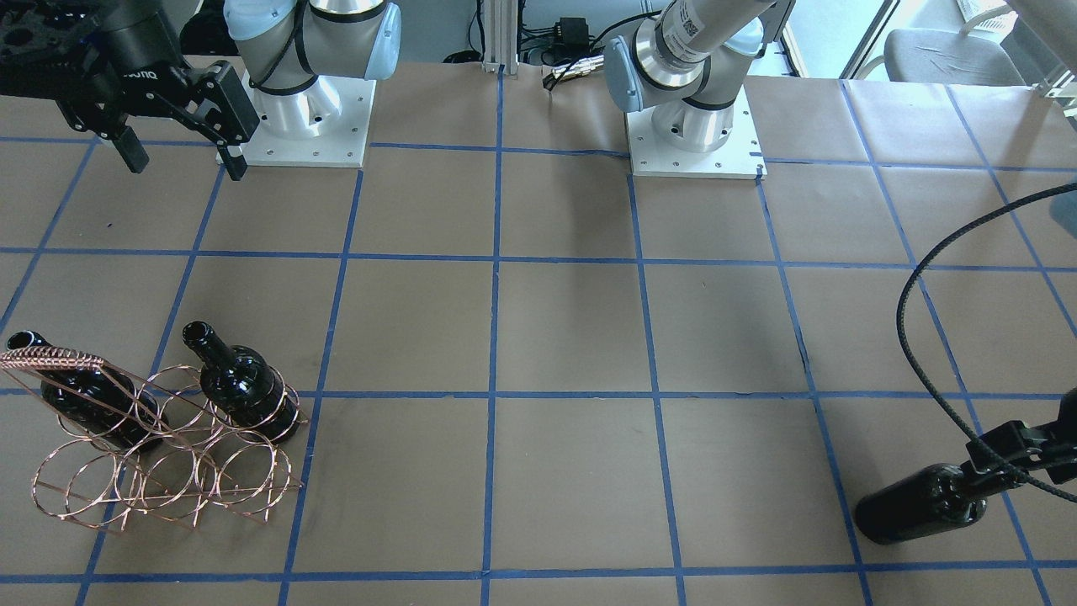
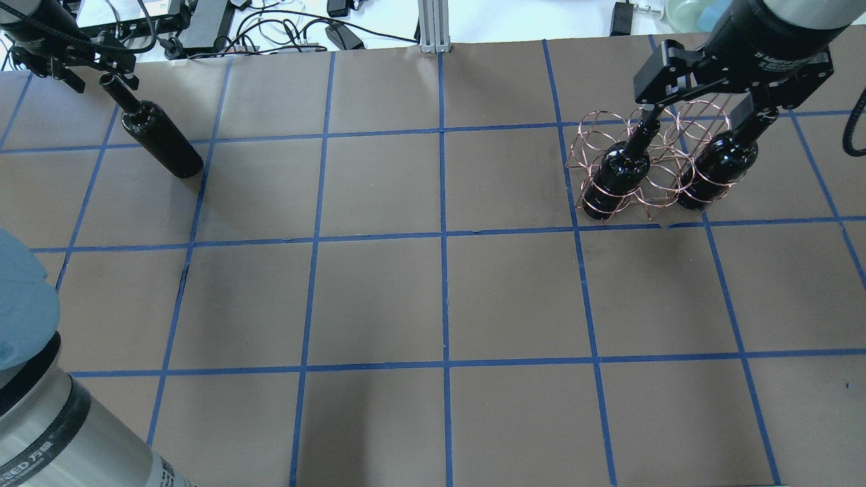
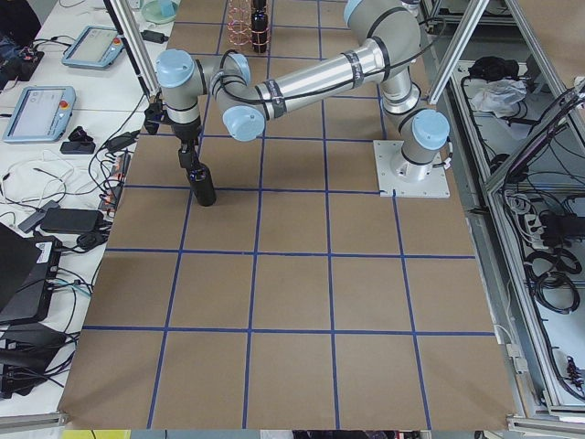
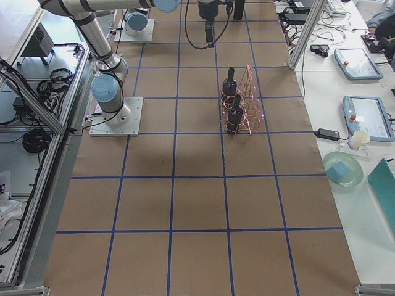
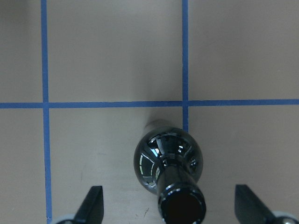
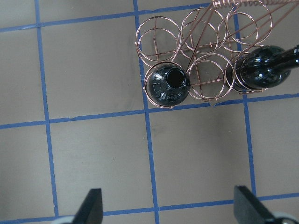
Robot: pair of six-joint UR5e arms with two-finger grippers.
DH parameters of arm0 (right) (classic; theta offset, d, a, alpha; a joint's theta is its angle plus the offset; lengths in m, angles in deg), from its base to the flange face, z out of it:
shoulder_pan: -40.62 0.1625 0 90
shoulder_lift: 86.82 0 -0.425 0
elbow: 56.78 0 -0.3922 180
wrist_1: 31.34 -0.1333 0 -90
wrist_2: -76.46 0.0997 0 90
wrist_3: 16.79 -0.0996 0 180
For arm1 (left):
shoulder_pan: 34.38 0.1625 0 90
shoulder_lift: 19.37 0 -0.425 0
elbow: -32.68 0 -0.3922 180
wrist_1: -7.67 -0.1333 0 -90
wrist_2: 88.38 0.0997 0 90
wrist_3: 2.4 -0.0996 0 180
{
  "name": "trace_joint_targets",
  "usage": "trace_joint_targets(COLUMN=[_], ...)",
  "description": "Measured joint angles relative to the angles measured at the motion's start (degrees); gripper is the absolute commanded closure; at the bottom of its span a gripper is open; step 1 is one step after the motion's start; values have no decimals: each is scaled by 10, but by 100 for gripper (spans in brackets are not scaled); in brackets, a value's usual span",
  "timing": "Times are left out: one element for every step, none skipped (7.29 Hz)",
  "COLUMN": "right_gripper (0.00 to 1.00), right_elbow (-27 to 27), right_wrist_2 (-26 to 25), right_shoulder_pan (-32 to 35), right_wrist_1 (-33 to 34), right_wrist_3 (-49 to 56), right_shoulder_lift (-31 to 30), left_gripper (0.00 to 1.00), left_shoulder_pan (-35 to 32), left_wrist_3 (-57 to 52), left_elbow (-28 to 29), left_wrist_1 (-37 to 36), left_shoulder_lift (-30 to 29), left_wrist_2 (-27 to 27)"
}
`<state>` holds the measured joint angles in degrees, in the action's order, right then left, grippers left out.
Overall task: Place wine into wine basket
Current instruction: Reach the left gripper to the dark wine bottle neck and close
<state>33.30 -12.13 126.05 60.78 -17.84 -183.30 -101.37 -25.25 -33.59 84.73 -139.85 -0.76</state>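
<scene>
A glossy black wine bottle (image 2: 162, 143) stands upright at the table's far left, also in the front view (image 1: 917, 505) and the left wrist view (image 5: 168, 156). My left gripper (image 2: 101, 78) is open, with its fingers (image 5: 95, 205) on either side of the bottle's neck and apart from it. The copper wire wine basket (image 2: 651, 169) stands at the far right and holds two more black bottles (image 2: 616, 177) (image 2: 716, 169). My right gripper (image 2: 703, 115) hangs open and empty above the basket (image 6: 205, 51), and the right wrist view looks down on both bottles (image 6: 168, 84) (image 6: 261, 72).
The two arm bases (image 1: 311, 126) (image 1: 694, 135) stand at the robot's edge of the table. A black cable (image 1: 909, 311) loops over the table near the left gripper. Tablets and a green plate (image 4: 342, 169) lie on the side bench.
</scene>
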Motion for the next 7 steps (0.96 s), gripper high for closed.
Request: trace_joint_targets(right_gripper=[0,0,0,0,0,0,0], right_elbow=[0,0,0,0,0,0,0], right_wrist_2=[0,0,0,0,0,0,0], right_shoulder_pan=[0,0,0,0,0,-1,-1], right_wrist_1=[1,1,1,1,1,1,1], right_wrist_3=[0,0,0,0,0,0,-1], right_shoulder_lift=[0,0,1,1,1,1,1], left_gripper=[0,2,5,12,29,38,54], left_shoulder_pan=[0,-1,-2,-2,-2,-2,-2], left_wrist_3=[0,-1,-2,-5,-8,-9,-10], left_elbow=[2,2,1,-2,-3,-3,-4], left_wrist_1=[-1,-3,-6,-8,-8,-9,-7], left_shoulder_lift=[-5,-8,-10,-12,-14,-15,-15], left_wrist_2=[0,0,0,0,0,0,0])
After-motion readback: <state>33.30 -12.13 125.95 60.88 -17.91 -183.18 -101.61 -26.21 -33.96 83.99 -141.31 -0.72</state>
